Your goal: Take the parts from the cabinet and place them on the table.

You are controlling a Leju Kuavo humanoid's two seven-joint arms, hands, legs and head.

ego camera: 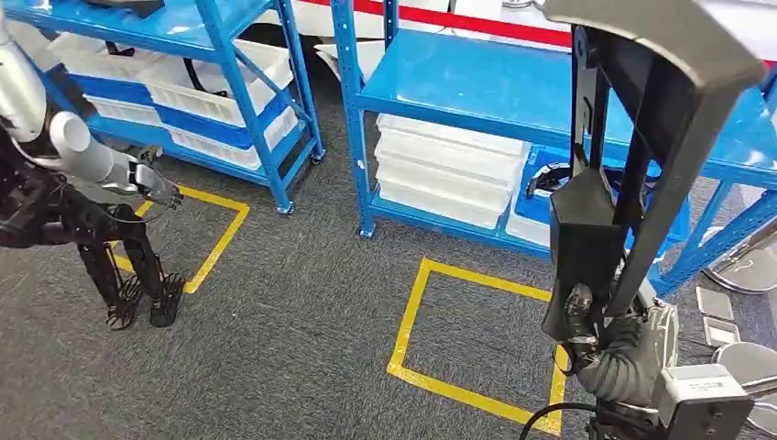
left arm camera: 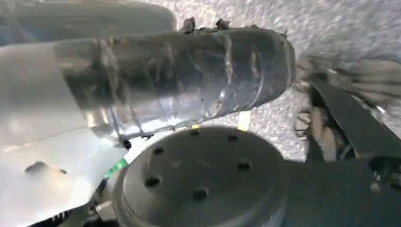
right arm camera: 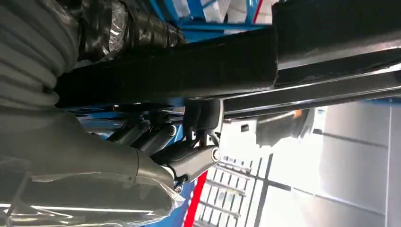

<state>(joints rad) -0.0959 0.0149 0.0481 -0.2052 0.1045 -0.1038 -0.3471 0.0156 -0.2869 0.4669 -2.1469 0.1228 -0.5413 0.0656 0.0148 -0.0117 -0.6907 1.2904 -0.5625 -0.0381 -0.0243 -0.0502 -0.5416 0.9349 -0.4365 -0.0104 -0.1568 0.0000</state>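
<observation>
A long black metal part [ego camera: 632, 137] with a flat angled top stands upright at the right of the head view. My right hand [ego camera: 586, 323] grips it near its lower end, over the carpet in front of the blue cabinet [ego camera: 476, 87]. In the right wrist view the dark fingers [right arm camera: 161, 137] wrap under the black part [right arm camera: 227, 66]. My left hand [ego camera: 156, 185] hangs at my side on the left, holding nothing, fingers stretched out. The left wrist view shows its taped thumb cover [left arm camera: 189, 71] above the grey carpet.
Two blue shelf racks hold stacked white bins [ego camera: 449, 170], with a second rack [ego camera: 229, 82] at the left. A blue bin with a black ring part [ego camera: 550, 179] sits on the low shelf. Yellow tape squares [ego camera: 431, 312] mark the carpet. Metal plates and a round base [ego camera: 747, 270] lie at the right.
</observation>
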